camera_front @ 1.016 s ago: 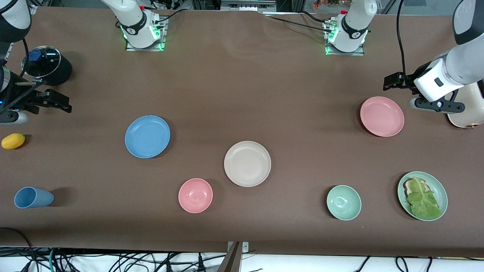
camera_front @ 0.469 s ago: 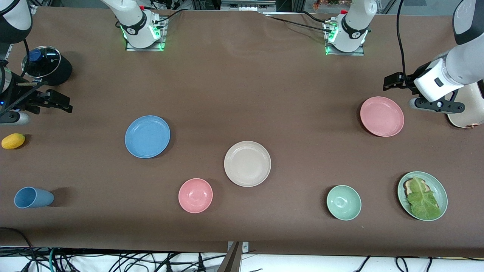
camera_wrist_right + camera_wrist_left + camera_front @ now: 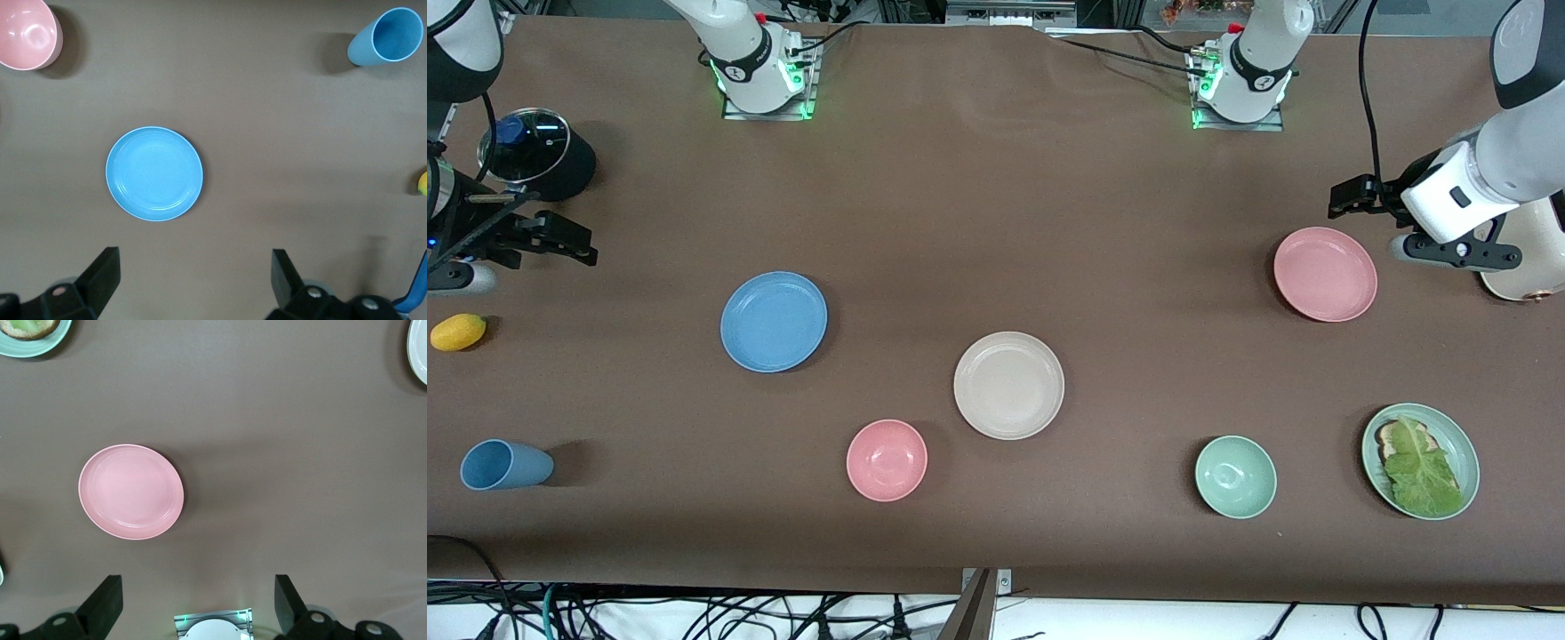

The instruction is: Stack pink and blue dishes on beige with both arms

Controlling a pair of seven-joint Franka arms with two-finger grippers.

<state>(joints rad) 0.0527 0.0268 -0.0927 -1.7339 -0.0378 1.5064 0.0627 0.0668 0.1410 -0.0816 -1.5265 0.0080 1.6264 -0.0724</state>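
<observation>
Approach step, nothing stacked yet; beige plate [image 3: 1008,385] mid-desk, blue plate [image 3: 774,321] at its 10 o'clock, pink plate [image 3: 1325,273] at its 2 o'clock; left gripper [image 3: 198,603] and right gripper [image 3: 195,280] aloft at the desk ends, jaws wide, empty; next, I judge, each descends onto its plate's rim.

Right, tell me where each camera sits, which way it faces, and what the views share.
Front view: high across the table, facing both bases; shows both arms, the left gripper and the right gripper.
Left wrist view: on the left wrist, looking down at the pink plate, its open fingers in view.
Right wrist view: on the right wrist, looking down at the blue plate, its open fingers in view.
Shared: front and left wrist views both show the pink plate.
</observation>
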